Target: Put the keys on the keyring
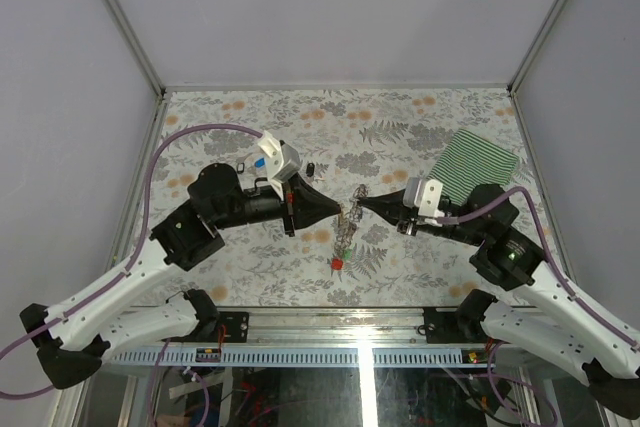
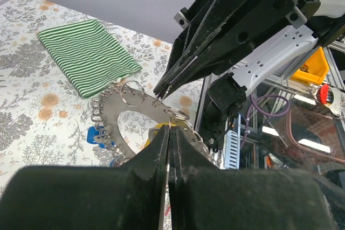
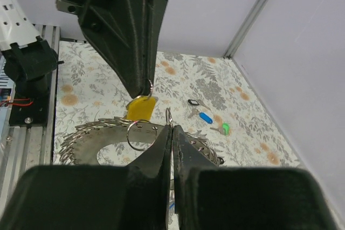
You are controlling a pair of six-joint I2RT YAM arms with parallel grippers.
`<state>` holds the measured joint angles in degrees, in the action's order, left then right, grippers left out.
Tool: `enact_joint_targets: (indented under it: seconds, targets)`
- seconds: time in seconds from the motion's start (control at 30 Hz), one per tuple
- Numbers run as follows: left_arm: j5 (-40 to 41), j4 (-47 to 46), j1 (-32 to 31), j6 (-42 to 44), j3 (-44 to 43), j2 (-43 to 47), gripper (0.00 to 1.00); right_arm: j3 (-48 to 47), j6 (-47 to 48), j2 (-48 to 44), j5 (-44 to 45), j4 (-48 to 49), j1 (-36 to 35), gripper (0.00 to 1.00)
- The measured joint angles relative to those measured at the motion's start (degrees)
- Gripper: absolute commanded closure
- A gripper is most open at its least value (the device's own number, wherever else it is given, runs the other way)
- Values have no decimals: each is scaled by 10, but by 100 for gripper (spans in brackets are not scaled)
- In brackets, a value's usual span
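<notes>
Two arms hold the keyring [image 1: 347, 232] at mid-worktop [image 1: 400, 127].
Top: left fingers [image 1: 322, 208] and right fingers [image 1: 385, 204], both closed, point at each other across a small gap. Left wrist: right fingers pinch the keyring at its rim. Right wrist: left fingers hold the yellow key [image 3: 141, 109] by its top; a blue key [image 3: 205, 117] lies beyond.

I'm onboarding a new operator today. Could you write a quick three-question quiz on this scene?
1. True or false: the left pincer and the right pincer are both shut.
2. The plastic key head hanging at the left pincer's tip is: A red, B yellow, C black?
3. What striped thing lies flat at the far right in the top view?
Key: 1 true; 2 B; 3 the green striped fabric cloth.
</notes>
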<state>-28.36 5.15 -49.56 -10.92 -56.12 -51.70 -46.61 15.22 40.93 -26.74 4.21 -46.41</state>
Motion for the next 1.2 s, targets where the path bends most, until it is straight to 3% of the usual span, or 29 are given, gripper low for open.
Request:
enact_joint_targets:
  seconds: [0.23, 0.4, 0.73, 1.2]
  targets:
    - [-11, 2, 0, 17, -3, -1, 100, 1, 23, -12, -49, -5, 0, 100]
    - [-11, 18, 0, 54, -11, 3, 100, -16, -10, -4, -64, -28, 0, 100]
    - [-5, 16, 0, 148, -10, 54, 100, -101, -170, 46, -80, -55, 0, 100]
    - [-1, 10, 0, 226, -4, 68, 100, -106, -384, 98, -130, 21, 0, 100]
